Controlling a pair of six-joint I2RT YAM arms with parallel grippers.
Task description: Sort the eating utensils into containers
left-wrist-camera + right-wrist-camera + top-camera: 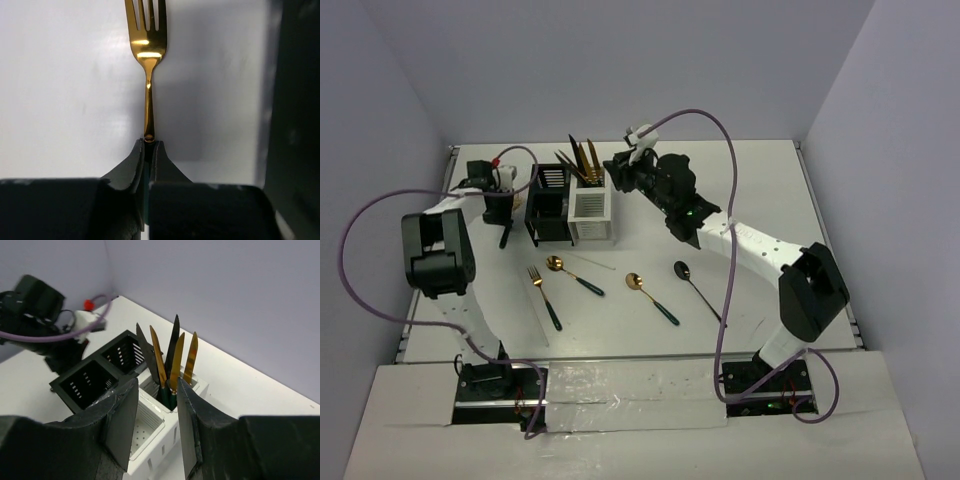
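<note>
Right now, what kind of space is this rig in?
Likely a lab test cell, not a kitchen: plain partition walls box in a white table, and taped sheeting covers the near edge between the arm bases.

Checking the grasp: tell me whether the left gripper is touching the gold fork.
Touching. The left wrist view shows the left gripper shut on the gold fork handle.

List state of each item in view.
Left tool: shut on gold fork.
Right tool: open, empty, above white caddy.
Knives: upright in white caddy.
Black caddy: looks empty.
Fork, three spoons: flat on table.
</note>
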